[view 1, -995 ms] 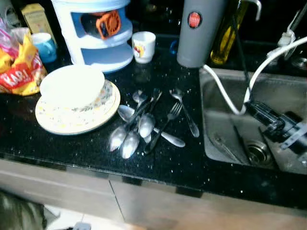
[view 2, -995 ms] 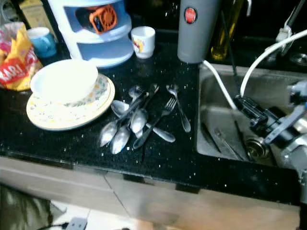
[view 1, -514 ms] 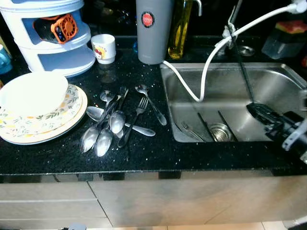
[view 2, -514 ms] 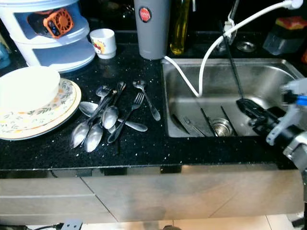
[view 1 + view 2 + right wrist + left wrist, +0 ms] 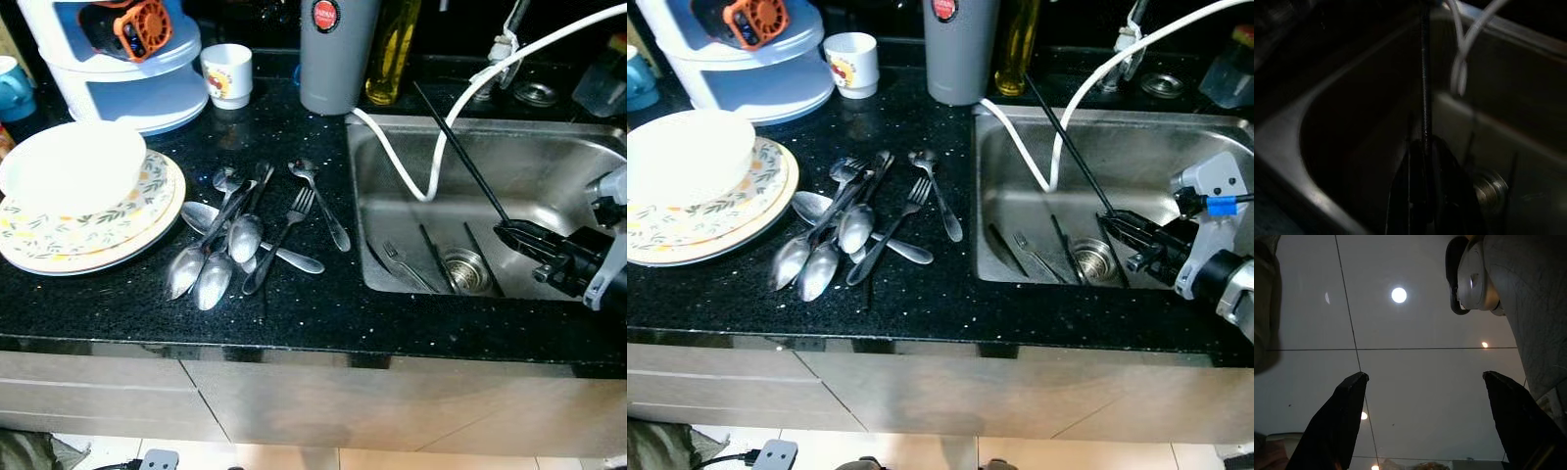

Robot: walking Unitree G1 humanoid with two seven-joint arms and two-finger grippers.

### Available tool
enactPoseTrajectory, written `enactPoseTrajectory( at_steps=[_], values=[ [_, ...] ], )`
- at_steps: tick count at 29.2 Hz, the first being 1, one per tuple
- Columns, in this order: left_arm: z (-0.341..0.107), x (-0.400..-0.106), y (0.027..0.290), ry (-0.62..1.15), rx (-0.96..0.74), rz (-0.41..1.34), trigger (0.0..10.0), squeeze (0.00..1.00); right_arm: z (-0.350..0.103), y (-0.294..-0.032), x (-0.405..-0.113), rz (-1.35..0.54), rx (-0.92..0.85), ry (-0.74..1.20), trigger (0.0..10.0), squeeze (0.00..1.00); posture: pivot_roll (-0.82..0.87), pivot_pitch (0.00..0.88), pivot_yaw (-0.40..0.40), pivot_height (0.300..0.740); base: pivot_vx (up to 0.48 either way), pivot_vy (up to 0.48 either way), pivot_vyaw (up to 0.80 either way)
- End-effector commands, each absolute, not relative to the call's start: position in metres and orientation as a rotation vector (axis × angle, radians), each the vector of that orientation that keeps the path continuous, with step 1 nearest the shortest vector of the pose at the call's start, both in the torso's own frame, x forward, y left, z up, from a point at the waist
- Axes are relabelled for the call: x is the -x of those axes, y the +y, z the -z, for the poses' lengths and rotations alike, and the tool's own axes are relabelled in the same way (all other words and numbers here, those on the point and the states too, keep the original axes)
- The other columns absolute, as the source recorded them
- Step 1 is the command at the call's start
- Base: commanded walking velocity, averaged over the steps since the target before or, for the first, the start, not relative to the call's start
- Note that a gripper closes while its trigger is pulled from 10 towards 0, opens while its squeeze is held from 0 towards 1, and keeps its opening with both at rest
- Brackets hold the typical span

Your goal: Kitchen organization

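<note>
A white bowl [image 5: 73,168] is sitting on stacked floral plates [image 5: 118,230] at the left of a black speckled counter [image 5: 294,313], beside a heap of spoons and forks [image 5: 245,240]. A grey flask [image 5: 336,54] is standing behind them. Over the steel sink [image 5: 1205,147], where a fork [image 5: 407,266] is lying near the drain [image 5: 464,266], the right gripper [image 5: 1120,227] is clenching a thin black rod [image 5: 458,152]. The left gripper [image 5: 1425,416] is hanging spread apart above a tiled floor [image 5: 1415,323].
</note>
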State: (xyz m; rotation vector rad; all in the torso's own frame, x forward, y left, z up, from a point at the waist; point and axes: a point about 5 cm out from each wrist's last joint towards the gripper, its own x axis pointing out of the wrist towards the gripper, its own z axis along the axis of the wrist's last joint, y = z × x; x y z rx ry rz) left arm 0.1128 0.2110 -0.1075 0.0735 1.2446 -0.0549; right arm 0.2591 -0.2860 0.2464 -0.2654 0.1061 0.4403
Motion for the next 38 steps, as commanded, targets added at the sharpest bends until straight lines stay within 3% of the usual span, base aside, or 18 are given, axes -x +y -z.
enactPoseTrajectory(
  at_steps=[1, 7, 13, 20, 29, 38],
  values=[
    [0.111, -0.106, 0.198, 1.267, -0.044, 0.091, 10.0, 0.0, -0.252, -0.286, -0.261, -0.418, 0.299, 0.118, 10.0, 0.0, -0.05, 0.125, -0.03, 0.74, 0.0, 0.0, 0.0],
    [0.112, -0.106, 0.196, 1.267, -0.041, 0.097, 10.0, 0.0, -0.26, -0.298, -0.257, -0.379, 0.4, 0.154, 10.0, 0.0, -0.04, 0.125, -0.033, 0.74, 0.0, 0.0, 0.0],
    [0.112, -0.103, 0.198, 1.276, -0.043, 0.101, 10.0, 0.0, -0.262, -0.328, -0.241, -0.326, 0.569, 0.301, 10.0, 0.0, -0.05, 0.128, -0.031, 0.74, 0.0, 0.0, 0.0],
    [0.113, -0.095, 0.202, 1.295, -0.056, 0.112, 10.0, 0.0, -0.258, -0.343, -0.231, -0.271, 0.572, 0.369, 10.0, 0.0, -0.05, 0.156, -0.017, 0.74, 0.0, 0.0, 0.0],
    [0.115, -0.08, 0.211, 1.331, -0.083, 0.132, 10.0, 0.0, -0.244, -0.33, -0.225, -0.318, 0.497, 0.358, 10.0, 0.0, -0.06, 0.223, 0.011, 0.74, 0.0, 0.0, -0.74],
    [0.115, -0.077, 0.213, 1.329, -0.082, 0.142, 10.0, 0.0, -0.24, -0.326, -0.235, -0.259, 0.478, 0.31, 10.0, 0.0, -0.05, 0.268, 0.015, 0.74, 0.0, 0.0, 0.0]
  ],
)
